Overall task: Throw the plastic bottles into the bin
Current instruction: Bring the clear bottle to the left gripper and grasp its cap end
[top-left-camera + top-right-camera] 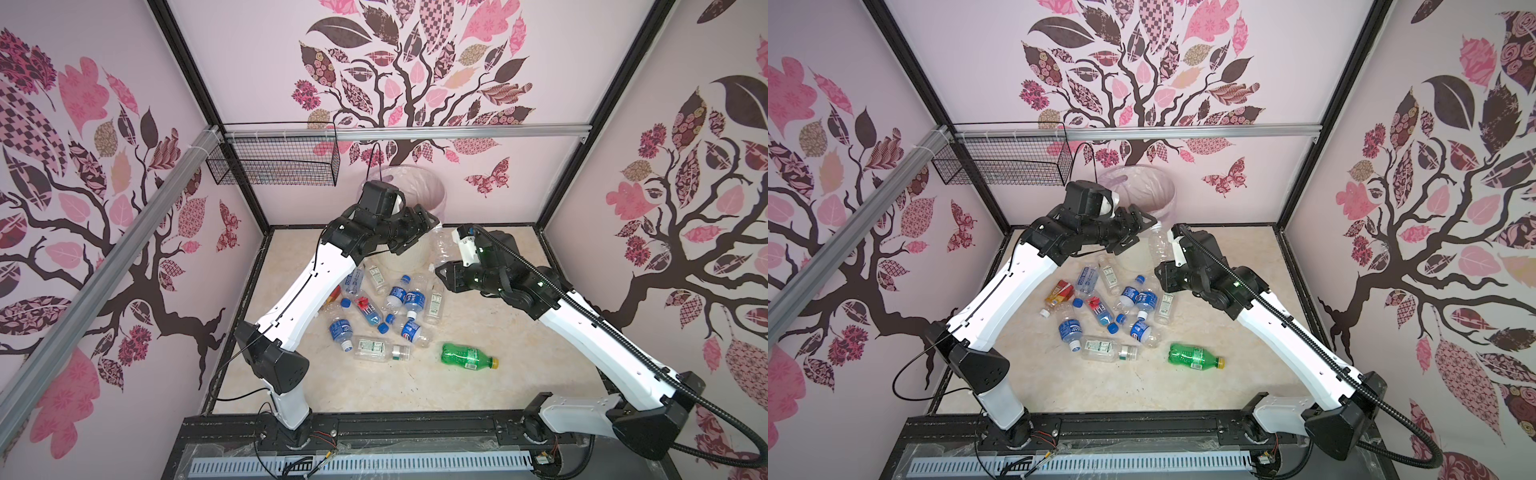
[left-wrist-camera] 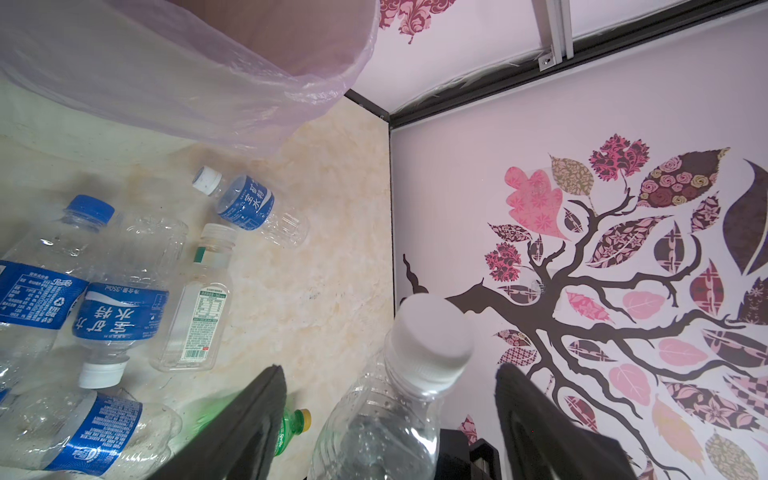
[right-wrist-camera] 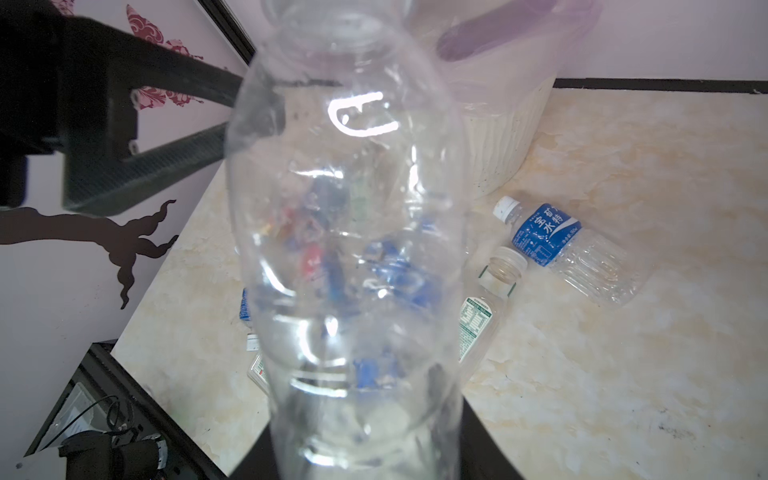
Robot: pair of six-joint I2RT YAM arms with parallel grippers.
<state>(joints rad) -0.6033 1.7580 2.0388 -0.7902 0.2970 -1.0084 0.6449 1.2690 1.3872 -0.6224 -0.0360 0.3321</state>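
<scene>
plastic bottles (image 1: 370, 311): about a dozen lie on their sides in a loose heap on the cream marbled worktop (image 1: 519, 345), in front of the bin; one more is held off the surface.
green bottle (image 1: 463, 356): nearest the front, lying alone, with its yellow cap pointing towards the right arm's side; a little apart from the heap.
heap: mostly clear bottles with blue labels and blue or white caps; a few have white labels. An orange-labelled bottle (image 1: 1059, 291) lies at the heap's left edge, beside the left arm.
right gripper (image 1: 441, 270): beyond the heap, clamped on the lower end of the clear bottle, which stands up out of it.
clear bottle (image 1: 1158, 247): unlabelled, white cap uppermost, roughly upright, close to the bin's outer wall and outside the bin.
left gripper (image 2: 388, 372): reaches in from the left at the bottle's neck. Its fingers (image 2: 257, 399) are spread wide, one on each side, with a gap showing on both sides; they pinch nothing.
bin (image 1: 436, 195): cream and ribbed, with a pale pink bag folded over its rim; it stands at the back of the worktop against the rear wall, just behind both grippers.
wire basket (image 1: 274, 164): black mesh, hung on the rear rail, above and to the left of the bin.
</scene>
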